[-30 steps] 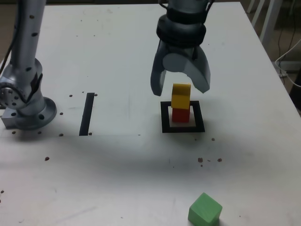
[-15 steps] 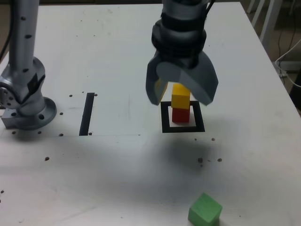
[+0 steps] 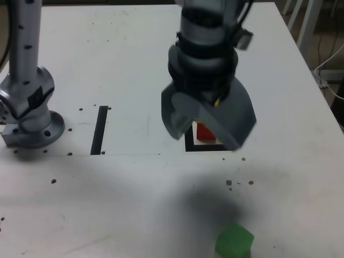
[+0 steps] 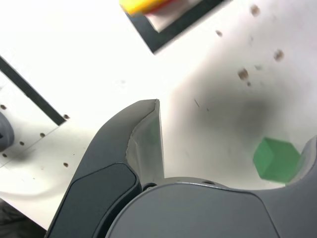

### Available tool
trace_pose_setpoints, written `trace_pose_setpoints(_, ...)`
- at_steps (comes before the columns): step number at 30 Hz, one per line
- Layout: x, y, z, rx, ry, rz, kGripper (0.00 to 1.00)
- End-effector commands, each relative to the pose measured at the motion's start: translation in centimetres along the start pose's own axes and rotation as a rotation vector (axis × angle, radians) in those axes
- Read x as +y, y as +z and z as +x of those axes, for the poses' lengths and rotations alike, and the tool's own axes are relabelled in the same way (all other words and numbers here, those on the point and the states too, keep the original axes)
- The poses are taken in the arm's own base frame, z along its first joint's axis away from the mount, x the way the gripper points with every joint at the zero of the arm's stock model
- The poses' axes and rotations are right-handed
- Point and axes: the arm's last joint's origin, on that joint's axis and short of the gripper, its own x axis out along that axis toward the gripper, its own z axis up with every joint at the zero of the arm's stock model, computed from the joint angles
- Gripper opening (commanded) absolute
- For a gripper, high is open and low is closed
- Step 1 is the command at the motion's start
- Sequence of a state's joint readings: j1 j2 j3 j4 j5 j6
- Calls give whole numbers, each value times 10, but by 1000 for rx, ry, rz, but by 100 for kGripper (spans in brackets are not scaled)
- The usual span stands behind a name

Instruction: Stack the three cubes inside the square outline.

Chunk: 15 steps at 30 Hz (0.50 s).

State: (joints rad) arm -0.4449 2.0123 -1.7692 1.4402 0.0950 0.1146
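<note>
A plain white counter [image 3: 107, 64] fills the room's middle, freckled with small dark specks and marked by one straight black strip [image 3: 99, 129] near the arm's grey base [image 3: 29, 115]. Toward the exterior view's right sits the square outline [image 3: 189, 145], and inside it the red cube [image 3: 203, 131] shows between the gripper's two halves; the wrist view catches a sliver of the yellow cube [image 4: 141, 5] lying on top of the red one, so two of the three look stacked already.

The gripper [image 3: 208, 126] hangs in front of that stack with its jaws spread wide and nothing between them.

What matters now is the green cube [image 3: 234, 240]. It sits alone on the counter, well apart from the outline, near the bottom edge of the exterior view and a little to that view's right of the gripper. In the wrist view it [image 4: 275, 158] lies just beside the inner edge of one jaw rather than centred in the gap. It is turned corner-on to the exterior camera, so I judge the gripper will need to come nearer the camera, shift slightly to that view's right, and perhaps twist to meet flat faces.
</note>
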Motion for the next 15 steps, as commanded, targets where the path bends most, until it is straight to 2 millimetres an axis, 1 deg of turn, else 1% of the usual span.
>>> trace_pose_setpoints(1, -8, 10, 3, 8, 1, 27, 99)
trace_pose_setpoints(8, -38, 36, 5, -12, 0, 102, 99)
trace_pose_setpoints(15, -62, 54, 7, -27, -8, 142, 99)
